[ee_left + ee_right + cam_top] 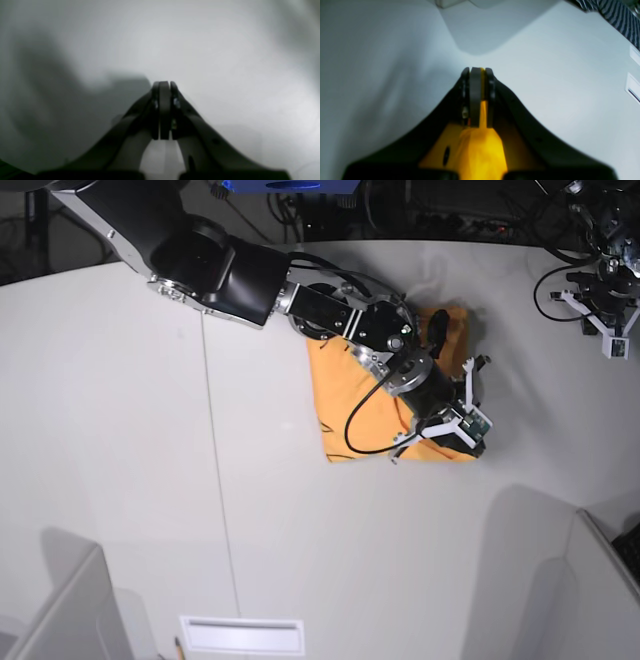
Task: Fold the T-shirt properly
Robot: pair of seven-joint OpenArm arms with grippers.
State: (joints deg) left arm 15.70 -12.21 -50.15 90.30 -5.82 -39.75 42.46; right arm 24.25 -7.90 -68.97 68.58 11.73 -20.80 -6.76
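The T-shirt (350,390) is light orange and lies folded into a rough rectangle on the white table (120,430), right of centre in the base view. My right arm reaches from the top left across it. My right gripper (473,446) is at the shirt's front right corner. In the right wrist view the right gripper (478,68) is shut on a pinch of orange cloth (480,147), which bunches under the jaws. In the left wrist view my left gripper (165,82) is shut with nothing between the jaws, over a blurred pale surface. No shirt shows there.
A white slotted plate (240,635) lies at the table's front edge. Grey panels stand at the front left (60,610) and front right (590,580). Cables and a black-and-white rig (600,290) sit at the back right. A striped object (615,15) shows in the right wrist view.
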